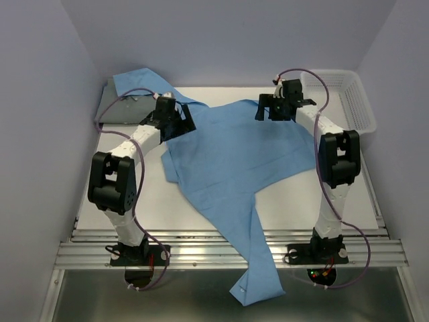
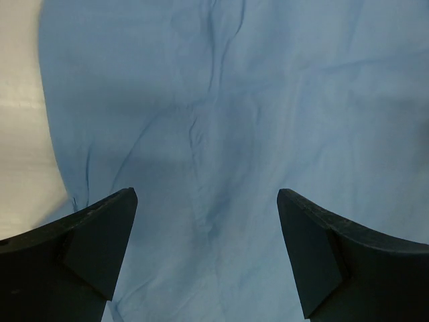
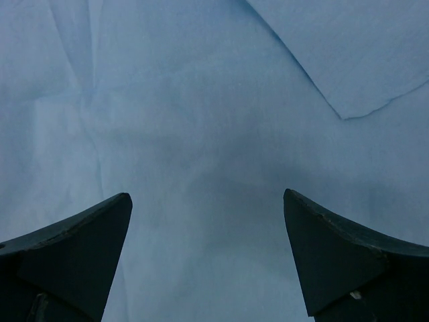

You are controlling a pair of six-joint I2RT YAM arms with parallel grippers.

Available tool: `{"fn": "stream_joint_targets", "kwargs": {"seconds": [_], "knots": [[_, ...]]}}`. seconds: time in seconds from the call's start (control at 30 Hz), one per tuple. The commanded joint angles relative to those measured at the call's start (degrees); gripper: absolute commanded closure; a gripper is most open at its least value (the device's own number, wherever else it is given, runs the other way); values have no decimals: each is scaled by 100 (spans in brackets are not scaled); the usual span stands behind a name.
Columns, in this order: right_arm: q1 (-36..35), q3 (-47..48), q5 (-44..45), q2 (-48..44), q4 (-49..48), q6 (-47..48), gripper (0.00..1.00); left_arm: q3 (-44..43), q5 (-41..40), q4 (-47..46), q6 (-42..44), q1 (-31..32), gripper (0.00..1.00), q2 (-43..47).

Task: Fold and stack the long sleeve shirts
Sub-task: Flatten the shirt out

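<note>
The light sky-blue shirt [image 1: 234, 161] lies spread over the middle of the table, one sleeve hanging over the near edge and another running to the far left corner. It fills the left wrist view [image 2: 255, 100] and the right wrist view [image 3: 201, 114]. The grey shirt [image 1: 124, 107] lies folded at the far left, partly under the blue sleeve. My left gripper [image 1: 186, 119] is open over the blue shirt's left upper part [image 2: 206, 198]. My right gripper [image 1: 268, 111] is open over its far right part [image 3: 208, 201]. Neither holds cloth.
A white plastic mesh basket [image 1: 345, 97] stands at the far right corner. Bare table [image 1: 154, 201] shows at the near left. Metal rails [image 1: 221, 251] run along the near edge. Purple walls close in the sides and back.
</note>
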State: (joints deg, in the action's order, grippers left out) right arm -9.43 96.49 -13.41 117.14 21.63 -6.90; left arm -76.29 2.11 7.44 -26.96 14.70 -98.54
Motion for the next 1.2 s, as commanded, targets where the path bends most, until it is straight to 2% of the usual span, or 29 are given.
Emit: {"fn": "stream_joint_targets", "kwargs": {"seconds": [0.0, 0.1, 0.23, 0.43, 0.6, 0.77, 1.0, 1.17], "knots": [[29, 649, -319, 692, -536, -479, 0, 482, 473, 187, -467, 147, 1, 2], [29, 1204, -740, 1317, -650, -619, 0, 764, 624, 152, -565, 340, 1, -173], [-137, 1591, -681, 1943, -1064, -725, 0, 914, 721, 310, -705, 420, 1, -446], [-252, 2453, 390, 2699, -1204, -857, 0, 923, -25, 775, -618, 402, 1, -613], [-252, 2962, 1365, 3218, -1363, -796, 0, 941, -62, 1127, -600, 86, 1, -894], [-252, 3682, 2375, 3639, -1485, -568, 0, 1107, -105, 1216, -486, -195, 1, -755], [-130, 4403, 3045, 4255, -3277, 276, 0, 1152, -236, 1365, -345, -371, 1, -789], [-6, 4625, 2818, 4231, -3850, 845, 0, 1073, -395, 1295, -327, -537, 1, -701]]}}
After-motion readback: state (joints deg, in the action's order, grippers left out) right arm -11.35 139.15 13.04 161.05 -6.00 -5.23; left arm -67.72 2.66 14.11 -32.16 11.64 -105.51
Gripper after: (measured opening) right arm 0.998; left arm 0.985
